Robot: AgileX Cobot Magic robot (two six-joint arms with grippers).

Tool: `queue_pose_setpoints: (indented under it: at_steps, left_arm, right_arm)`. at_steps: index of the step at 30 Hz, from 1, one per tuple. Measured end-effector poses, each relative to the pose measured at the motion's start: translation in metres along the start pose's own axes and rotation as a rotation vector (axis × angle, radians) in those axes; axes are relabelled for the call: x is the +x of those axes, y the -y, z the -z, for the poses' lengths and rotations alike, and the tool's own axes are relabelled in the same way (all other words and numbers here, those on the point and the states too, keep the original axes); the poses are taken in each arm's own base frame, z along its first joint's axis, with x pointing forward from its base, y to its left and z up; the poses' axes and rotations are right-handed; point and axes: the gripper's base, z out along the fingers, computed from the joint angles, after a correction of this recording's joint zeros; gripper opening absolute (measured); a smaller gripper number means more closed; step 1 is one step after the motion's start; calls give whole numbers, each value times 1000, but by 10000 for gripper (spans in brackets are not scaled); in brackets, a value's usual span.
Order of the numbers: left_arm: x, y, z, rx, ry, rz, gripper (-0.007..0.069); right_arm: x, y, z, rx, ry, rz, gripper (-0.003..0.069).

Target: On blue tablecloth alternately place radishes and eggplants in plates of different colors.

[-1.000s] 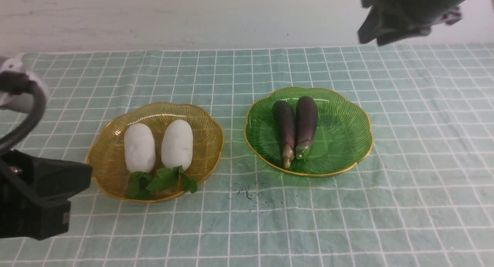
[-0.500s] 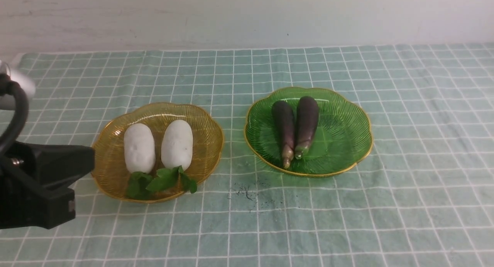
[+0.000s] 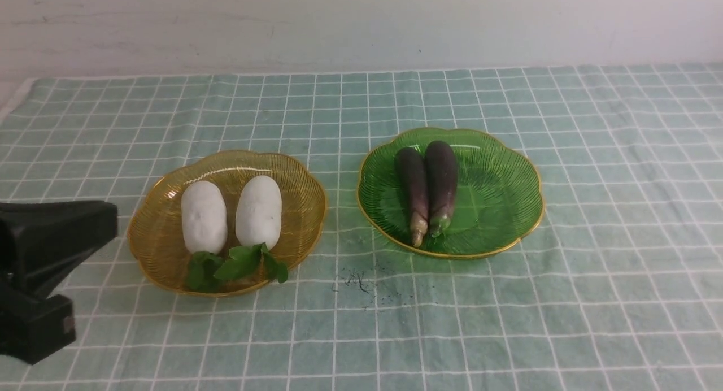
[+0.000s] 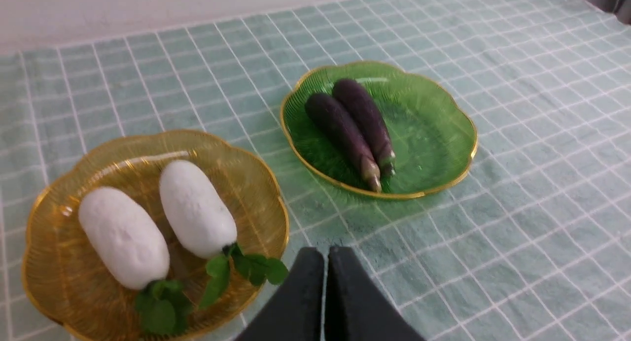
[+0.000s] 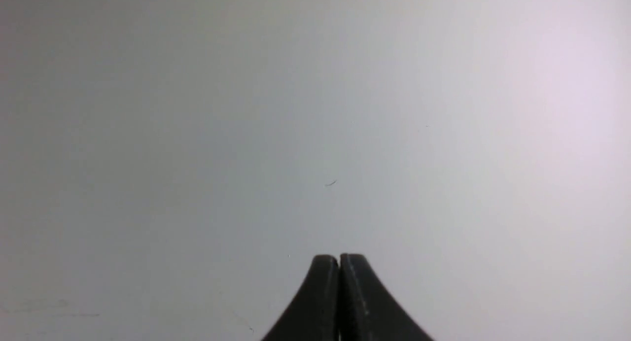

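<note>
Spreading wide under everything, the cloth (image 3: 361,329) carries both plates, well apart, and I'd call the job as good as finished. The amber plate (image 3: 152,255) sits toward the robot's left, with the green plate (image 3: 502,210) over to its right and set a touch farther off. Both radishes lie in the amber one: the left radish (image 3: 204,218) and the right radish (image 3: 258,211), side by side with a narrow gap between them, their leaves (image 3: 240,262) pointing back toward the robot and reaching over the near rim. In the green one are the slimmer pair, the left eggplant (image 3: 413,185) and the right eggplant (image 3: 441,179), lying close together, stems toward the robot, with bare plate to their right. So each kind has its own colour of plate, and I can't see any vegetable waiting on the cloth. Whether they went in by turns, one kind then the other, I can't tell from how they lie. The left claw (image 4: 323,257) is closed down narrow with nothing in it, clear of the food; the right claw (image 5: 339,259) is pinched together too, empty, facing a pale wall (image 5: 315,109). All that seems left, to my eye, is parking the arms.
</note>
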Motion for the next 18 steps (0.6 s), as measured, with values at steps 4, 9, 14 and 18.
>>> queue_pose_setpoints:
  at_steps: [4, 9, 14, 18]
  left_arm:
    - [17, 0, 16, -3, 109, -3, -8]
    - [37, -1, 25, -5, 170, -4, -8]
    - [47, -1, 29, -2, 175, -3, -8]
    - [50, -1, 29, 0, 151, -3, -8]
  right_arm:
    - [7, -1, 0, -12, -63, 4, -14]
    - [11, -2, 1, -24, -116, 6, -14]
    - [15, -3, 1, -33, -159, 7, -14]
    - [16, -3, 1, -34, -164, 7, -14]
